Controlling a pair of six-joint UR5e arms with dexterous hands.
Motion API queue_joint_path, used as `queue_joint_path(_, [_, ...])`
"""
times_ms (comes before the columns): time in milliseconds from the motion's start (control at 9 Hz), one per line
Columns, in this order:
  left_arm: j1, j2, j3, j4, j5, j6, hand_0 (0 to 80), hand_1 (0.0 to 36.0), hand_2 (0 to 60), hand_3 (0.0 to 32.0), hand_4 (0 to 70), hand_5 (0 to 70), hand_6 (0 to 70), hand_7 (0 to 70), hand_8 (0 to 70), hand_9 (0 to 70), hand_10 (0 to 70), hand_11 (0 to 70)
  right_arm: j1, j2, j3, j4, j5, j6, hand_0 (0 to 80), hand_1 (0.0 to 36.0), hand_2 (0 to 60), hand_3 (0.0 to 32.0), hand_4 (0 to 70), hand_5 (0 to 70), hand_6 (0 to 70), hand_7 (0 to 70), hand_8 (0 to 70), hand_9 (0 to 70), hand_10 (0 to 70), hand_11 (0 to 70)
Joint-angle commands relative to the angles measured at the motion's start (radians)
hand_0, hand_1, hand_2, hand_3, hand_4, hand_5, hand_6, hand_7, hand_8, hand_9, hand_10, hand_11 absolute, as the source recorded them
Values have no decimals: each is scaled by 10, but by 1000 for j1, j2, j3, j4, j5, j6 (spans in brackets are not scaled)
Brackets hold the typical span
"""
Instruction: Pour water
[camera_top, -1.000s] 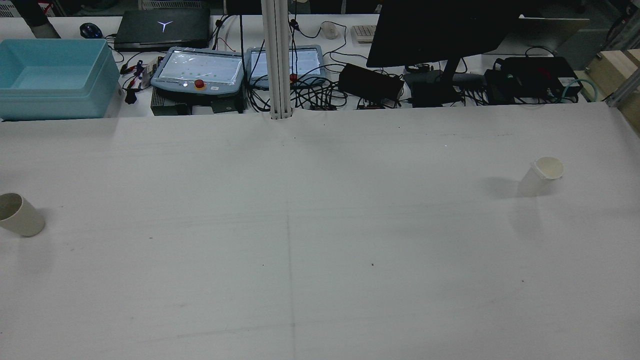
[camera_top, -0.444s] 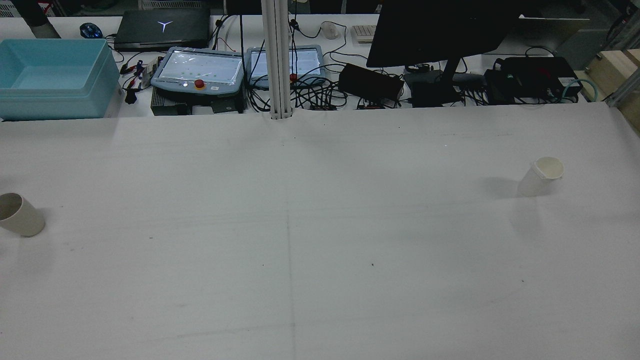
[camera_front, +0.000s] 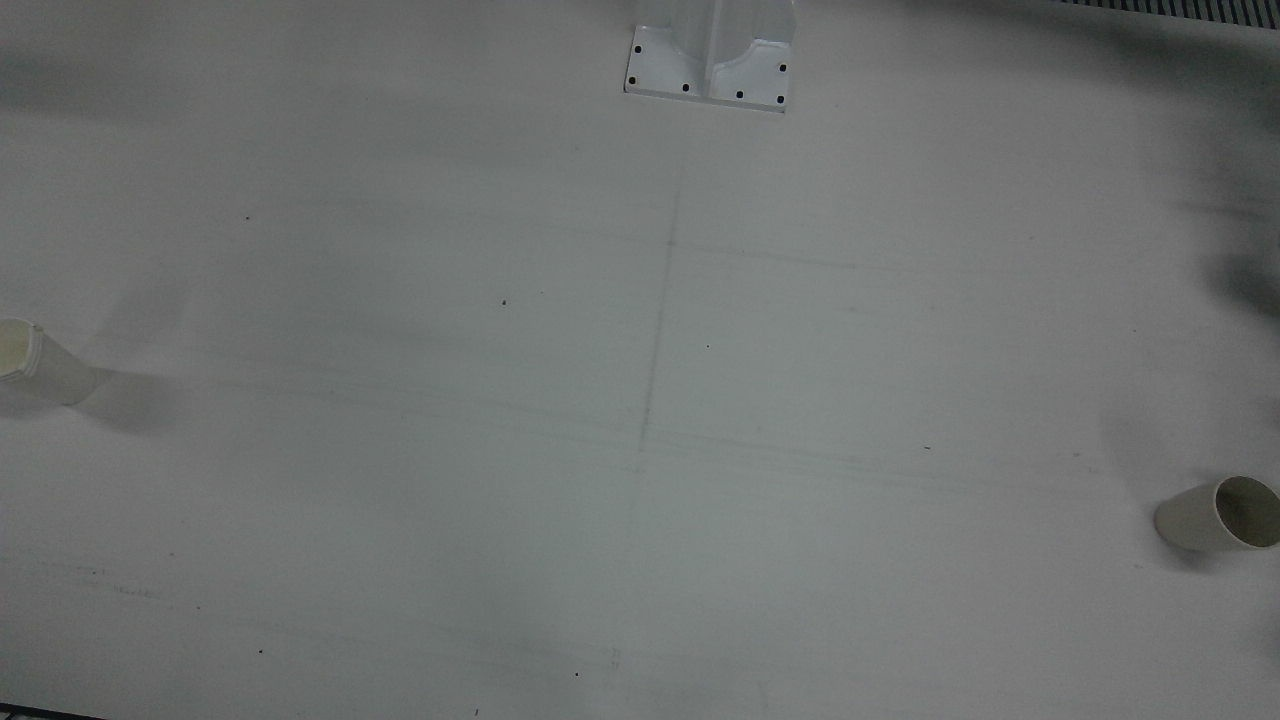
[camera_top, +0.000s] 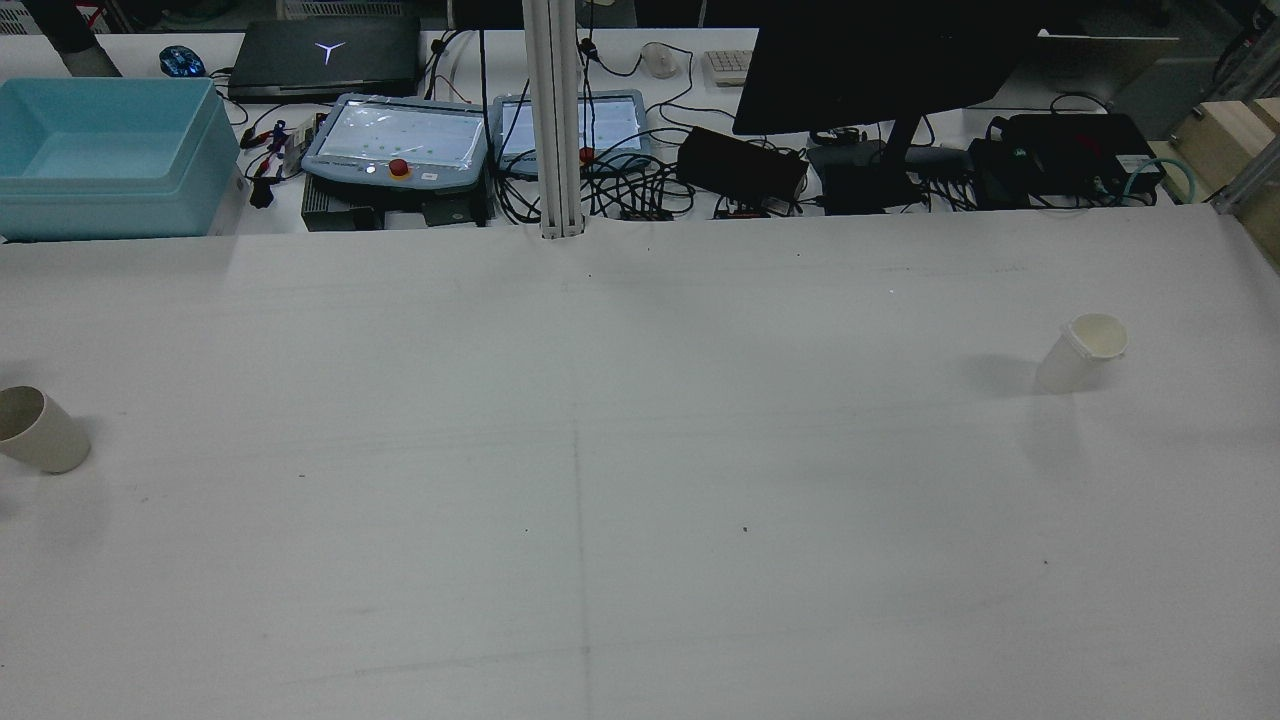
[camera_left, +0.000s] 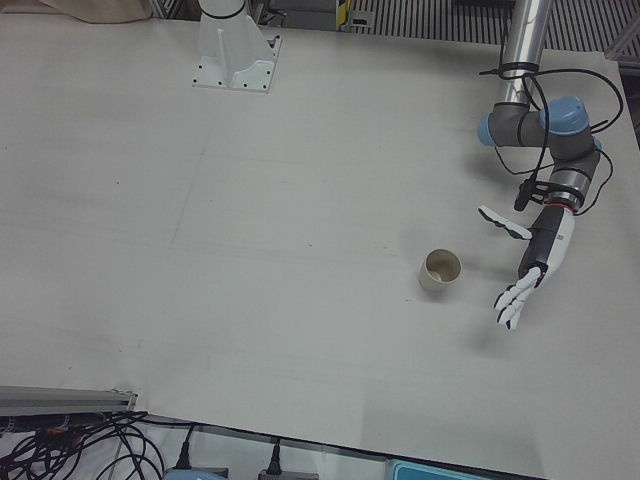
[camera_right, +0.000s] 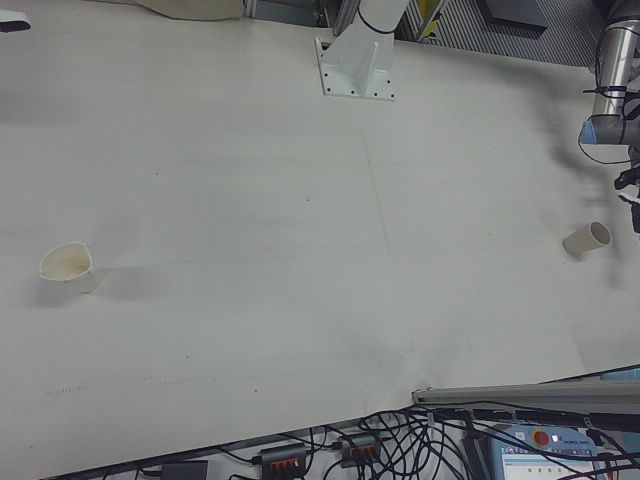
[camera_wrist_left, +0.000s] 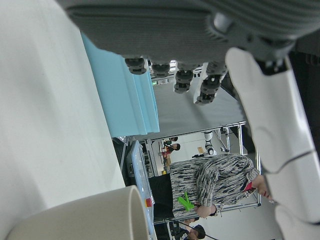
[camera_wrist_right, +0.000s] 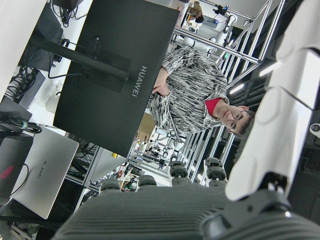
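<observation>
A beige paper cup stands on the white table on my left side; it also shows in the rear view, the front view and the right-front view. My left hand hangs open and empty just beside it, fingers spread, not touching. In the left hand view the cup sits below the fingers. A white cup with a pinched rim stands on my right side. My right hand is open, holds nothing and faces the monitor.
Beyond the table's far edge are a light-blue bin, two teach pendants, a black monitor and cables. A white post base stands at the table's middle near the robot's side. A person stands behind the monitor.
Neither cup has moved. The faint shadows on the table by both cups have barely changed.
</observation>
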Motion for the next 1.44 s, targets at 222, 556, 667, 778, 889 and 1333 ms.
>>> queue_joint_path(222, [32, -8, 55, -56, -3, 82, 483, 6, 0, 0, 275, 0, 87, 8, 37, 0, 15, 29, 0, 0, -1, 0, -4, -6, 503, 176, 61, 0, 0, 61, 140, 72, 18, 0, 0, 0])
queue_joint_path(556, [86, -13, 52, -61, -34, 95, 494, 19, 0, 0, 277, 0, 92, 21, 41, 0, 19, 35, 0, 0, -1, 0, -5, -6, 502, 176, 58, 0, 0, 61, 136, 69, 17, 0, 0, 0])
queue_joint_path(667, [101, -20, 46, -47, -39, 95, 549, 74, 0, 0, 275, 0, 98, 27, 46, 0, 25, 50, 0, 0, 0, 0, -5, -6, 502, 176, 59, 2, 0, 61, 135, 68, 17, 0, 0, 0])
queue_joint_path(778, [103, -42, 44, -24, -45, 95, 607, 122, 0, 0, 269, 0, 102, 31, 51, 0, 32, 66, 0, 0, 0, 0, -5, -6, 500, 175, 58, 4, 0, 60, 131, 64, 16, 0, 0, 0])
queue_joint_path(889, [104, -45, 44, -21, -57, 104, 673, 158, 0, 0, 266, 0, 104, 34, 53, 0, 34, 73, 1, 0, 0, 0, -5, -6, 502, 177, 54, 2, 0, 61, 132, 64, 16, 0, 0, 0])
queue_joint_path(1333, [146, -53, 40, -19, -80, 116, 800, 205, 0, 0, 252, 0, 102, 40, 56, 0, 30, 71, 3, 0, 0, 0, -24, -6, 500, 177, 54, 6, 0, 59, 116, 38, 13, 0, 0, 0])
